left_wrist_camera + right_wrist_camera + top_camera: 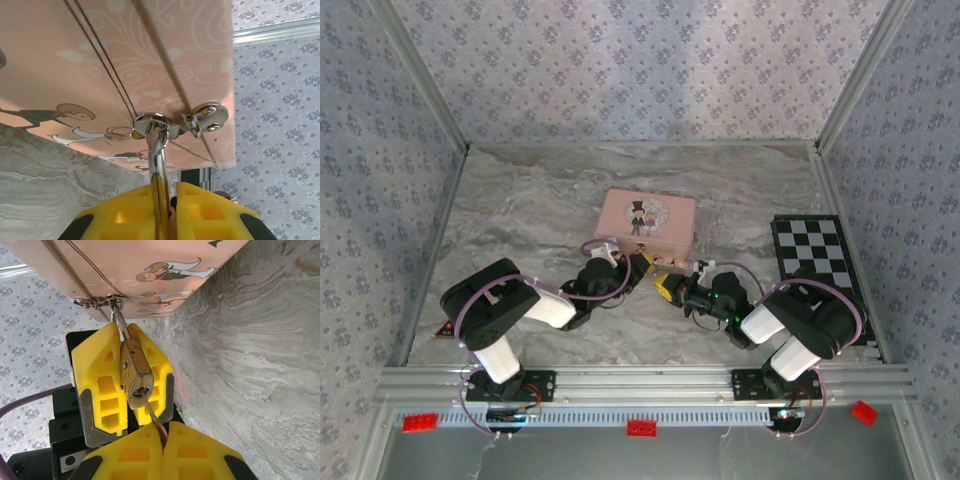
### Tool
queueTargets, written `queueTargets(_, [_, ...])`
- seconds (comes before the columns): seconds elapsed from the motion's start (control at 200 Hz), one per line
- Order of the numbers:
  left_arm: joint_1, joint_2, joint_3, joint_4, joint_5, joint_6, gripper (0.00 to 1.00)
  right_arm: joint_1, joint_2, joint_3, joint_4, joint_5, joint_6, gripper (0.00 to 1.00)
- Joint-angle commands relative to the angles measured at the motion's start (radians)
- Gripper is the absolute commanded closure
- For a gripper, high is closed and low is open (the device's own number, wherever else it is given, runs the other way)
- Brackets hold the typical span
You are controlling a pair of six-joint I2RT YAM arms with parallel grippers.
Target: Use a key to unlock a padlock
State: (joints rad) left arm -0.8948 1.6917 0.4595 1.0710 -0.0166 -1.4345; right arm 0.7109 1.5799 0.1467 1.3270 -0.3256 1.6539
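Scanning top camera first: pink tin on the marble surface, about midway between left and right edges, closer to the far edge than the near. Both reaching in: left arm and right arm, jaws meeting just beside the tin's near wall.

Left wrist camera: padlock hanging from the tin's silver hasp, thin bright shackle looped through the ring. Shut narrow on the lock: left jaws, yellow pads pressed to either side.

Right wrist camera: tiny brass-gold body, scuffed, keyhole end facing the lens, clamped between the left pads. Thin grey sliver of a key, bow pinched in the right jaws, tip at the keyhole; depth of entry impossible to tell.

Judged step: seating and turning the key. Best done by keeping the blade in line with the lock's long axis, pushing fully home before any twist, then rotating the right wrist gently while holding the left grip firm against counter-turn. Avoid side load: so thin a key likely to bend or slip from the pads. Avoid tugging on the hasp: risk of dragging the tin.
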Motion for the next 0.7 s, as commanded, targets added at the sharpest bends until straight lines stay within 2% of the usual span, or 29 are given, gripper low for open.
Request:
queueTargets(0.0, [-0.066, -0.025, 0.045, 0.084, 0.146, -0.001, 1.00, -0.018, -0.019, 0.031, 0.066, 0.064, -0.040, 1.00])
queueTargets(0.44, [-0.067, -0.052, 0.053, 0.070, 0.144, -0.009, 1.00, -0.009, 0.004, 0.049, 0.067, 0.049, -0.069, 1.00])
queueTargets(0.695, [-0.067, -0.055, 0.058, 0.071, 0.160, -0.005, 1.00, -0.061, -0.008, 0.050, 0.066, -0.022, -0.042, 1.00])
